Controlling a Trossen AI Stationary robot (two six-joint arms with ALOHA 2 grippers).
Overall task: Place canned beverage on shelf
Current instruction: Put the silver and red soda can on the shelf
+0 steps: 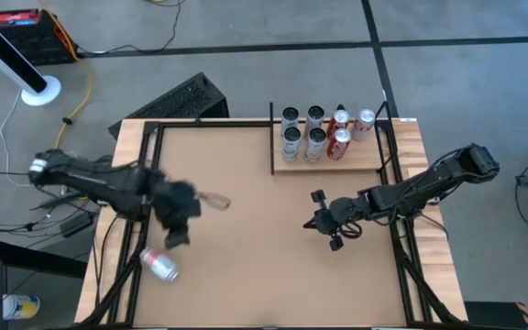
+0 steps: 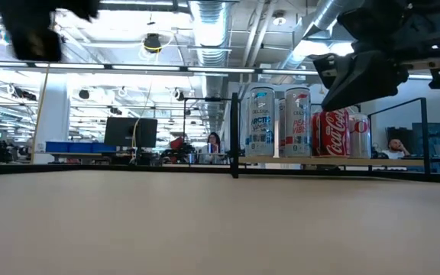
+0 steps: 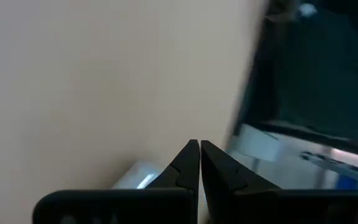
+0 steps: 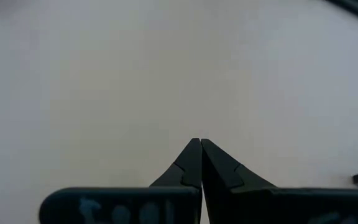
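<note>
A silver and red canned beverage (image 1: 160,265) lies on its side on the tan tabletop, near the front left corner. My left gripper (image 1: 175,241) hangs shut just above and beyond it, touching nothing; the left wrist view shows the can (image 3: 135,177) blurred behind the shut fingertips (image 3: 199,148). The shelf (image 1: 365,161), a pale wood board with black posts, sits at the far right and carries several upright cans (image 1: 315,131). My right gripper (image 1: 313,221) waits shut over the middle of the table, in front of the shelf, holding nothing.
The table has a black frame along its edges (image 1: 145,174). A black post (image 1: 272,137) stands at the shelf's left end. In the low view the shelf's cans (image 2: 296,122) stand behind the right arm (image 2: 365,69). Bare tabletop (image 1: 255,238) lies between the two grippers.
</note>
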